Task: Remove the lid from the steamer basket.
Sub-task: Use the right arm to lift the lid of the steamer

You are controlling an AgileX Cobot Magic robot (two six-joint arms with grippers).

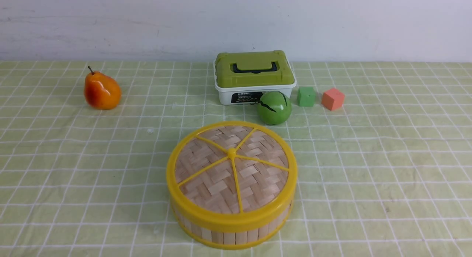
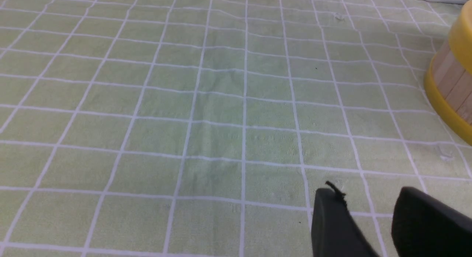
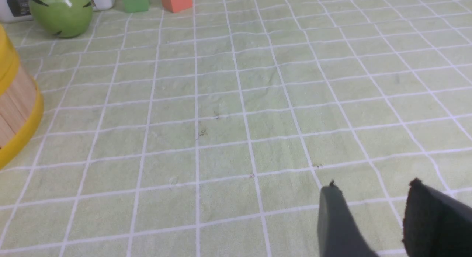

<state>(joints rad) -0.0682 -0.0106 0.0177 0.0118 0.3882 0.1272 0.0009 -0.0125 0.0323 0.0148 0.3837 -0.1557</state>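
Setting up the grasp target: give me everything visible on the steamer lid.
The lid is a flat round disc of woven pale bamboo strips inside a thick yellow plastic-looking rim, with five yellow spokes meeting at a centre knob. It sits closed on the steamer basket, in the near middle of the checked cloth. Only the basket touches it; nothing rests on top.

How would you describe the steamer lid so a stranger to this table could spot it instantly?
On the green checked tablecloth, find the round slatted steamer basket nearest the camera. The lid sits on it: a woven bamboo disc with yellow rim and five yellow spokes, unlike the flat green rectangular box lid behind.
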